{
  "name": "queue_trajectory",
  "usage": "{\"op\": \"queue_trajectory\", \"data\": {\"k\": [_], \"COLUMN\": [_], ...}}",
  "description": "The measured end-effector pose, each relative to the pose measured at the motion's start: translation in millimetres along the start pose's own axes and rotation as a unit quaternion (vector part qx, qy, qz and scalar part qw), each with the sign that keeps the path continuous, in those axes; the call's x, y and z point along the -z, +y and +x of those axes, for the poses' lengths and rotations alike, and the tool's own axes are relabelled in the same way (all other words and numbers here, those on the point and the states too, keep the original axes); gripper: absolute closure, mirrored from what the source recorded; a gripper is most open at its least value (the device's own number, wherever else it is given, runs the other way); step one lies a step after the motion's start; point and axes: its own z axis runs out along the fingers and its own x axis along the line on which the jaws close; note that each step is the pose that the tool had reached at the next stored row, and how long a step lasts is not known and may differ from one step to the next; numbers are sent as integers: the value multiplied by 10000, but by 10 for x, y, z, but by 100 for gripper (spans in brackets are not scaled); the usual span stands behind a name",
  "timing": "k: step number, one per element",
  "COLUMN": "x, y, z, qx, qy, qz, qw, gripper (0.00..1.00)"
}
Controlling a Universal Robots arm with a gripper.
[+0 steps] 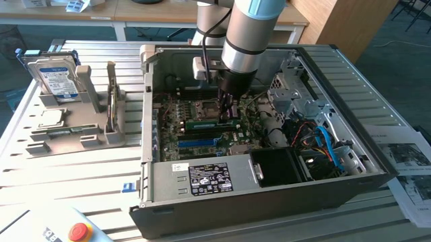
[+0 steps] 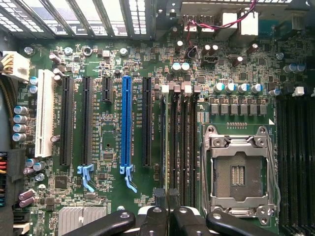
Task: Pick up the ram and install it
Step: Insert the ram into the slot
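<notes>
Looking across the slatted metal table (image 1: 377, 91), the biggest thing I see is an open black computer case (image 1: 269, 201) lying on its side with its insides facing up. A grey and silver robot arm (image 1: 249, 35) comes down into it from above. The green motherboard (image 1: 171, 121) covers the floor of the case. A boxy power supply (image 1: 202, 179) with a black label sits along the near wall, and a tangle of blue and black cables (image 1: 323, 146) sits toward the exterior view's right.

On the exterior view's left, outside the case, is a grey holding fixture (image 1: 94, 136). A hard drive (image 1: 57, 75) stands upright in it, and a square silver processor chip (image 1: 50, 117) lies flat below the drive. Some printed papers (image 1: 411, 161) lie at the table's far right edge.

On the board, the empty processor socket (image 1: 207, 107) is just behind the gripper. A long blue slot (image 1: 199, 142) runs nearer the power supply.

The ram (image 1: 205, 123) stands on edge in a memory slot between the socket and the blue slot. The gripper (image 1: 226, 117) is right on top of it, its fingers (image 2: 158, 216) pinched close together on the stick's upper edge.

A red button (image 1: 79, 232) sits at the table's near corner.
</notes>
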Motion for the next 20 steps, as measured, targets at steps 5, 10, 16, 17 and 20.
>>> {"op": "queue_trajectory", "data": {"k": [5, 10, 16, 17, 20], "x": [2, 1, -13, -16, -27], "y": [0, 0, -1, -1, -2], "z": [1, 1, 1, 1, 2], "qx": [0, -1, -1, -1, -1], "qy": [8, 9, 9, 10, 10], "qz": [-7, -18, -18, -19, -18], "qw": [10000, 10000, 10000, 10000, 10000], "gripper": [88, 88, 88, 88, 88]}}
